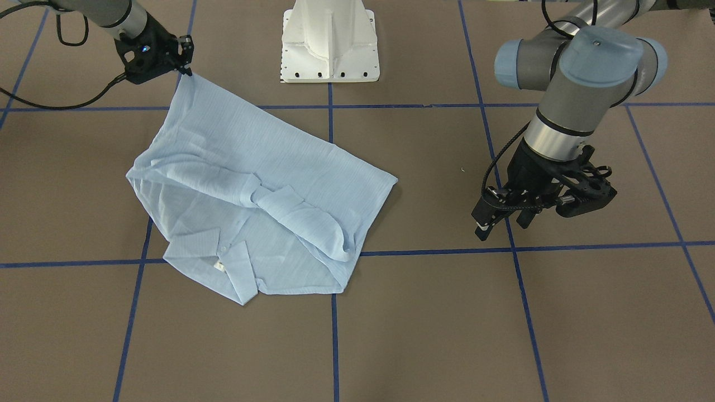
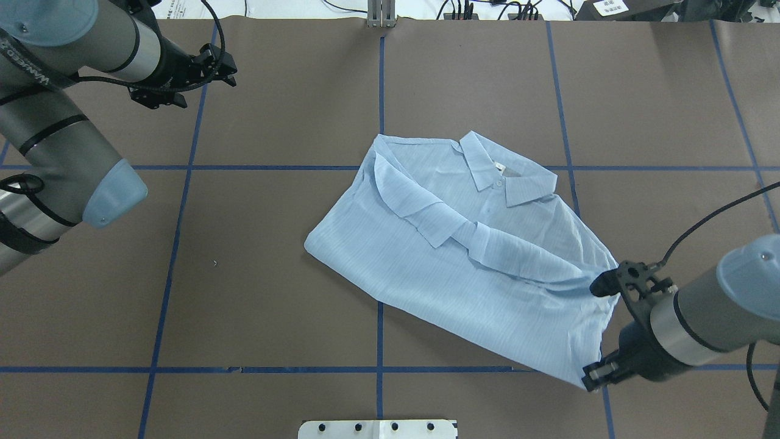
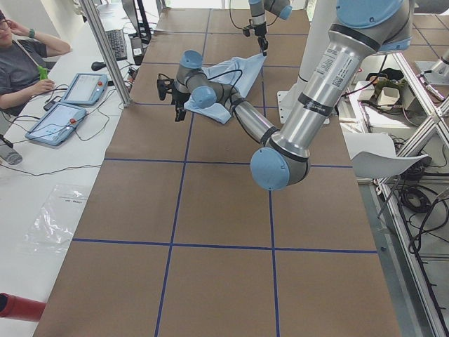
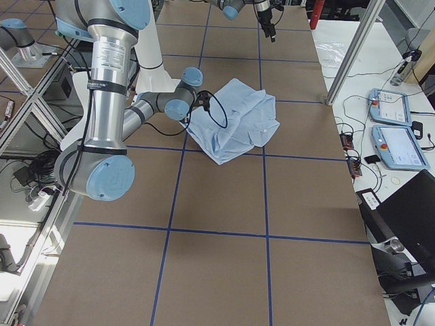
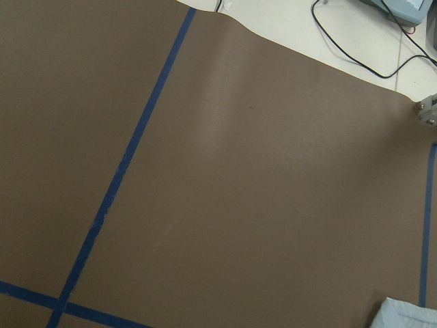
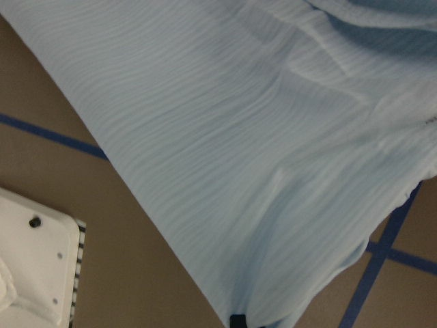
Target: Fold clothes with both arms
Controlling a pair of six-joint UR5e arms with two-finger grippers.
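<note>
The shirt [image 1: 313,167] lies left of centre on the table [image 1: 447,335], a sleeve [image 1: 296,209] across it. At upper left the right gripper [image 1: 186,70] pinches its corner. The left gripper [image 1: 501,228], at right, hangs open and empty.

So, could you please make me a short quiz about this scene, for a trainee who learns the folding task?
1. True or false: the left gripper holds the shirt.
2. Where does the right gripper grip the shirt? A) the corner at the end opposite the collar B) a cuff C) a button
3. Fill in: a ___ lies folded across the shirt's body.
Key: 1 false, it is open over the bare table; 2 A; 3 sleeve.
</note>
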